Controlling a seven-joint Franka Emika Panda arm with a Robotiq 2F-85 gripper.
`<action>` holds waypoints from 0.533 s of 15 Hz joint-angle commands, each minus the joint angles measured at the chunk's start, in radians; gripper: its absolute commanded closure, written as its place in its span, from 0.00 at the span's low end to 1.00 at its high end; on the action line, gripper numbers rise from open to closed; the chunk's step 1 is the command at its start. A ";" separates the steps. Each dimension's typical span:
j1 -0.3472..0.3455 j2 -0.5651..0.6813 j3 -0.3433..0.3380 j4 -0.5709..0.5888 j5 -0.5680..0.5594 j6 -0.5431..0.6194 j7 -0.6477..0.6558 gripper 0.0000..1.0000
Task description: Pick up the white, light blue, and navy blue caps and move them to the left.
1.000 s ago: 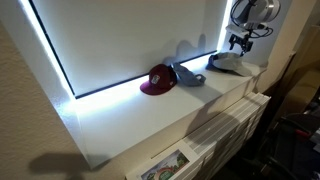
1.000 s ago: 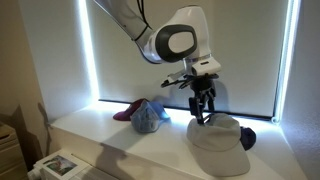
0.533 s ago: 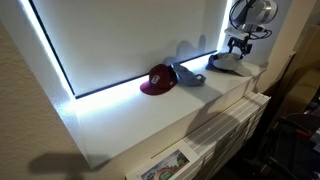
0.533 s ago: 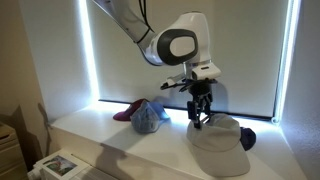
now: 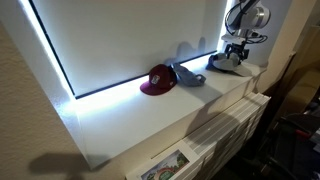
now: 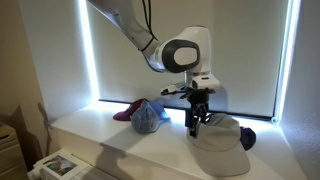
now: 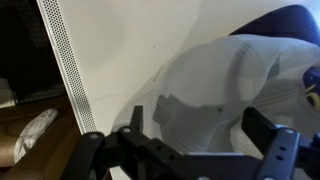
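Observation:
The white cap lies on the white ledge, crown up, with the navy blue cap tucked just behind it. To its left sits the light blue cap. My gripper hangs open just over the white cap's left edge, nothing between its fingers. In an exterior view the gripper hovers above the white cap, with the light blue cap beside it. In the wrist view the white cap fills the space between the open gripper, and the navy blue cap shows at top right.
A maroon cap leans against the light blue one; it also shows beside it. A lit window blind stands directly behind the ledge. A slatted white panel runs below the ledge edge. Papers lie at the lower left.
The gripper has come down and shifted slightly left, closer to the white cap. Its jaws have stayed open. The caps have not moved.

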 commanded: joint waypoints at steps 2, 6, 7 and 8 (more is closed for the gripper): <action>0.026 0.006 -0.028 -0.002 0.012 0.015 0.005 0.34; 0.031 0.008 -0.034 -0.003 0.010 0.021 0.009 0.61; 0.034 0.010 -0.038 -0.002 0.007 0.021 0.016 0.68; 0.041 0.011 -0.047 -0.003 0.001 0.023 0.030 0.75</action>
